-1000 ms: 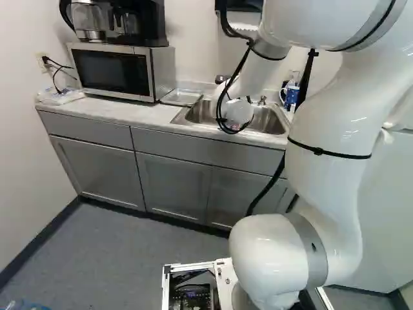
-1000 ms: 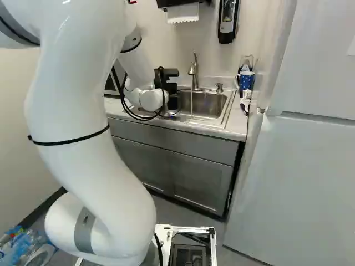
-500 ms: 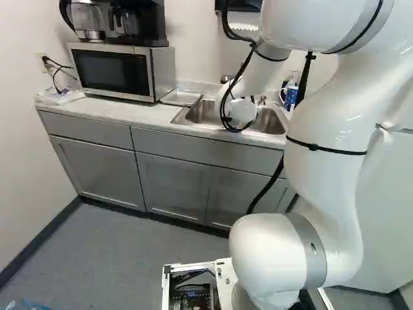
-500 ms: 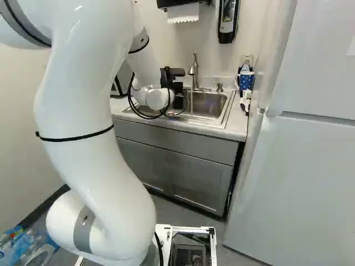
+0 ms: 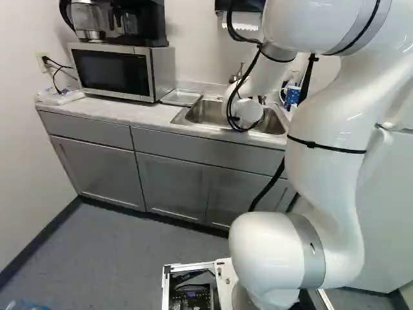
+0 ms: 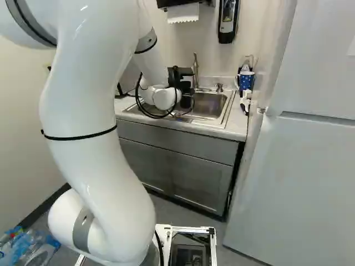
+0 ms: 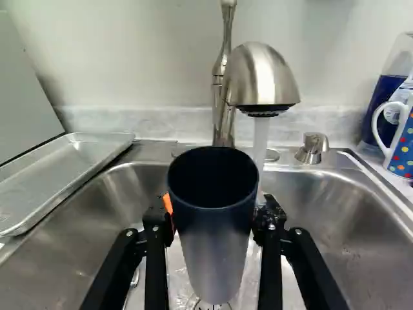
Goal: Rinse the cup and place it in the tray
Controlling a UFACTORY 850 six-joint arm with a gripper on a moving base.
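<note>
My gripper [image 6: 182, 76] is over the sink in the right base view, its fingertips hidden. In the wrist view the gripper [image 7: 214, 223] is shut on the cup [image 7: 211, 248], one finger on each side. The cup is dark blue at the rim and greyer lower down, with its open mouth showing. Water [image 7: 260, 139] runs from the faucet [image 7: 263, 77] just beyond the cup; whether it touches the cup's rim I cannot tell. Beside the sink [image 7: 335, 206] lies the shallow metal tray [image 7: 64, 171], with nothing seen in it.
A microwave [image 5: 113, 71] with a coffee maker on it stands on the counter [image 5: 122, 111] beyond the tray. At the sink's other side are a dotted mug [image 7: 403, 145], a blue bottle and a soap pump [image 7: 312, 147]. The fridge [image 6: 299, 166] stands right of the counter.
In both base views my wrist and gripper have shifted to the right over the sink, across in front of the faucet in the right base view. The base has not moved.
</note>
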